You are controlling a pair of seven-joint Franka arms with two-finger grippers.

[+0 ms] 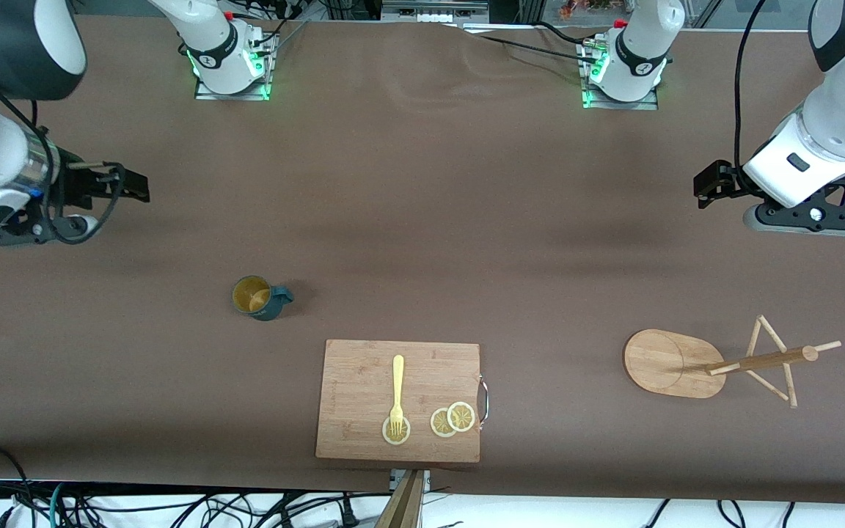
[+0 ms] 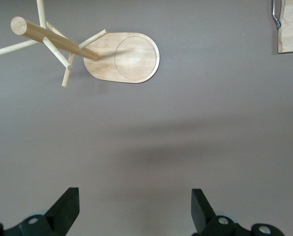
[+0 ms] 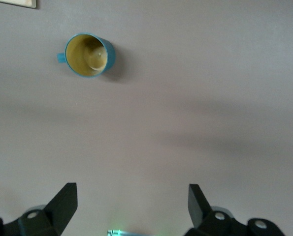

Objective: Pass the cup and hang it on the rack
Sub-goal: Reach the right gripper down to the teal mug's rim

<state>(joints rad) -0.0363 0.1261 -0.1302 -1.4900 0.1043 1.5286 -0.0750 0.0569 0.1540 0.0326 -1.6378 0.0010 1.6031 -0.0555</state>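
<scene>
Cup (image 3: 90,55) upright on counter (image 3: 195,98), handle at its 9 o'clock. Right gripper (image 3: 131,206) spread wide, empty, well apart from cup.

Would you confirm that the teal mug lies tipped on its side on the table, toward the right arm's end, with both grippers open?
Not quite: the front view shows the teal mug standing upright, mouth up. It is toward the right arm's end, and the left gripper and right gripper are both open.

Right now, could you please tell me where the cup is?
The cup stands upright on the table toward the right arm's end, a little farther from the front camera than the cutting board.
</scene>
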